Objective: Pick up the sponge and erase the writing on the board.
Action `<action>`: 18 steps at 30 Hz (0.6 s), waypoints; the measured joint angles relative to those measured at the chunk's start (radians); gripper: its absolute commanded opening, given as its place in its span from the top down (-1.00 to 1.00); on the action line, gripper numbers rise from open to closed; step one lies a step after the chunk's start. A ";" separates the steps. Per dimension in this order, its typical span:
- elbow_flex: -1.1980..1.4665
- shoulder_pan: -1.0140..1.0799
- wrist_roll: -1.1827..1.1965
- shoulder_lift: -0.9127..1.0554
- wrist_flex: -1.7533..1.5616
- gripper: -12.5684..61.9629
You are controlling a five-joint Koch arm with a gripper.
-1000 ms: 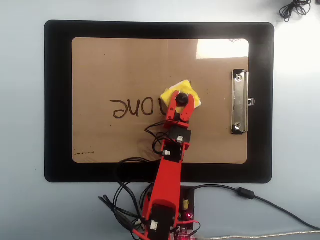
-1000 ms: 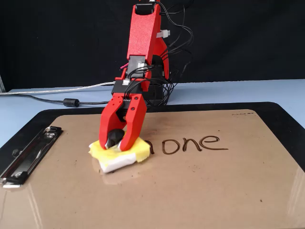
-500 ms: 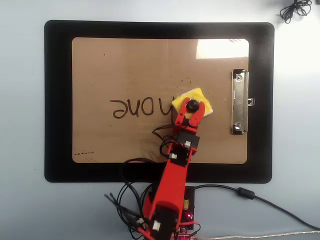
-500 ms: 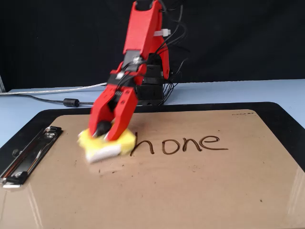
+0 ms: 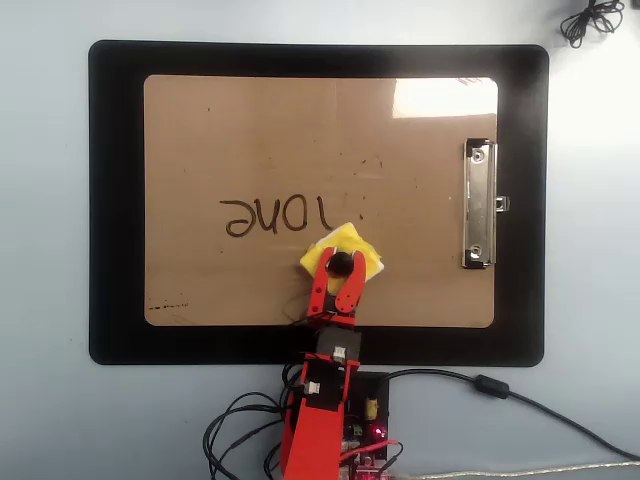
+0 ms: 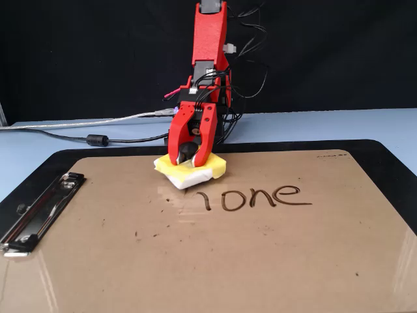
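Observation:
The yellow sponge (image 5: 352, 246) (image 6: 207, 171) lies flat on the brown board (image 5: 250, 130) (image 6: 260, 261), near the board's edge closest to the arm's base. My red gripper (image 5: 337, 272) (image 6: 189, 156) is shut on the sponge's black knob (image 5: 339, 265) (image 6: 187, 152). The writing (image 5: 272, 214) (image 6: 254, 196) now reads roughly "one" plus one short stroke; it sits just left of and above the sponge in the overhead view. Faint smudges mark the board where letters were.
The board rests on a larger black mat (image 5: 110, 200) (image 6: 391, 163). Its silver clip (image 5: 480, 205) (image 6: 39, 205) sits at the right in the overhead view. Cables (image 6: 91, 138) run beside the arm's base (image 5: 330, 430). A coiled black cord (image 5: 590, 18) lies at top right.
The gripper dragged the sponge toward the clip, then back toward the arm's base and left in the overhead view. More of the writing's first letters is gone.

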 measured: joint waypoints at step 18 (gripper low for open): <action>0.078 0.126 -0.031 0.043 0.028 0.88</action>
